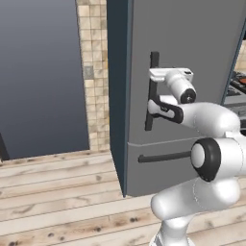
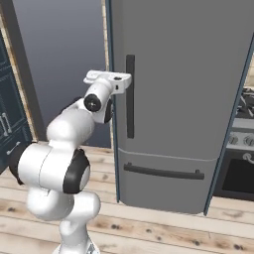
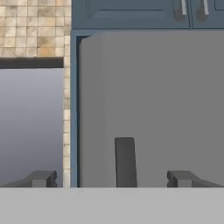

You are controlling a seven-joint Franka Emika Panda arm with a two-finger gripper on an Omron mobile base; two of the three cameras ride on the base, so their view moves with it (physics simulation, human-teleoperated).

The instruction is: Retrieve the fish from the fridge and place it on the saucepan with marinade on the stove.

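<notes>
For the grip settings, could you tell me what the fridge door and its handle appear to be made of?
The fridge door looks like matte grey painted metal: flat, even, no reflections. Its handle looks like dark matte plastic or coated metal, a plain bar without shine. Being rendered, neither is certain.

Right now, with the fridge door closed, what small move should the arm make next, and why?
Probably ease the hand forward until the door handle sits between the open jaws, then close. The fridge is shut, and in the hand view the handle stands between the two fingertips, apparently not yet gripped.

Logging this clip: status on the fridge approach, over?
Gripper open, still short of the door handle, not closed on it. Fridge door shut. Nothing in the way.
</notes>
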